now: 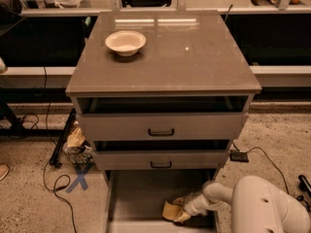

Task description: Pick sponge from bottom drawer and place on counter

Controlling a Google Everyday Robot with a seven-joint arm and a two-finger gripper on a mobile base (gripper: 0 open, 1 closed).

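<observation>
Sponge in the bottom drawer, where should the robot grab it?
Probably by its right edge, coming from above and the right. The sponge lies low on the open bottom drawer floor with nothing over it, and the gripper sits at that edge.

The counter point(194, 57) is a glossy grey-brown square top. A cream bowl point(125, 42) sits upright on it near the far left corner, well back from the front edge. The hand point(181, 210) is below the front edge, down in the bottom drawer point(136, 198) at the sponge point(170, 211).
</observation>
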